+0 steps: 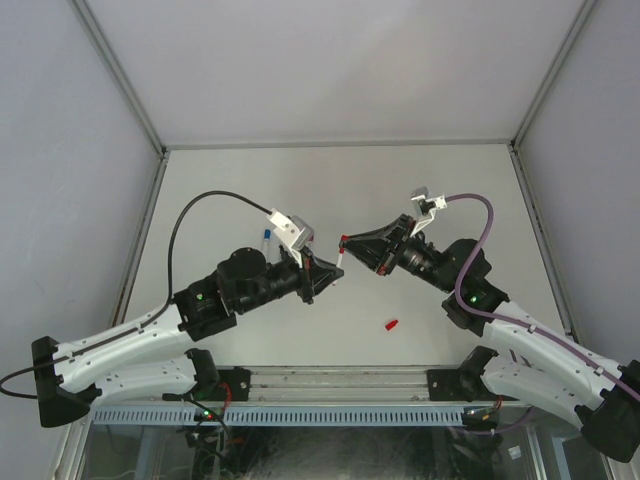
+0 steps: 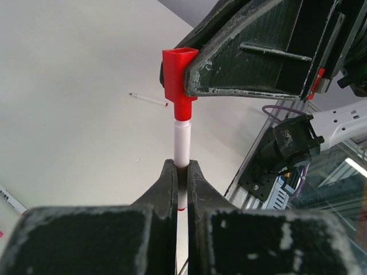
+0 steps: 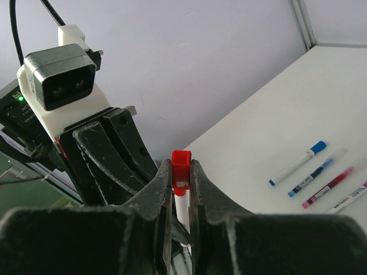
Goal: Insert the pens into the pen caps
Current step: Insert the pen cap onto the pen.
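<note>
Red cap [image 2: 176,77] pinched in my right gripper [image 3: 181,172], pen [image 2: 182,140] clenched in my left gripper [image 2: 182,169], tip entering the cap for seating.

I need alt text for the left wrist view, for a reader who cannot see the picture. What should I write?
The left fingers grip a white pen upright, its upper end at the mouth of a red cap that the right fingers hold from the upper right. Behind, another pen lies on the white table.

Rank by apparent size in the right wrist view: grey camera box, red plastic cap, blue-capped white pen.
Grey camera box, largest.
Red plastic cap and blue-capped white pen: unranked; the cap is much nearer.
</note>
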Robot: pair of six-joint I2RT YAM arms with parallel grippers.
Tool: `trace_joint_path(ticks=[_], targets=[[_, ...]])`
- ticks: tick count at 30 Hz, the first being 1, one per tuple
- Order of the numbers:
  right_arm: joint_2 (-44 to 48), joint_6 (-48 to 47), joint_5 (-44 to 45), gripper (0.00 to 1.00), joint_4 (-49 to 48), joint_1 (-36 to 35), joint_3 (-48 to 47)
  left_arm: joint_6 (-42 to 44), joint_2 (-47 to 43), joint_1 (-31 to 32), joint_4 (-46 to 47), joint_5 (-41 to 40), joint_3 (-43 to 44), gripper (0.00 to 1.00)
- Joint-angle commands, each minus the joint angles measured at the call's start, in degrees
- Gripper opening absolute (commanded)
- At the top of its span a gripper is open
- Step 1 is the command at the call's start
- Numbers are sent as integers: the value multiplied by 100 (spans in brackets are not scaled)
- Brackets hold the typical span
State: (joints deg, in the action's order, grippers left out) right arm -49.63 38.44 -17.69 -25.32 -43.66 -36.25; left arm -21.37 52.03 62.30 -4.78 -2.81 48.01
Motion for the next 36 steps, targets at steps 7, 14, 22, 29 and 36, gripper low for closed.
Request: trace_joint_path(ticks=[7,14,22,29,36], targets=[[104,9,-105,0,83,-173,146,98,-124,19,258,-83,-116,0],[111,-12,53,0,113,-400,339,82,-123,21,283,-98,-89,0],[184,-153,-71,0,-12,-567,632,-140,-252,23,468,-99,-86,0],[275,-311,-25,0,139,-834,774,-193,-385,24,699,41,-122,0],[355,-236,20,0,67,-1099,1117,-161,-439,27,833,153,-48,0]])
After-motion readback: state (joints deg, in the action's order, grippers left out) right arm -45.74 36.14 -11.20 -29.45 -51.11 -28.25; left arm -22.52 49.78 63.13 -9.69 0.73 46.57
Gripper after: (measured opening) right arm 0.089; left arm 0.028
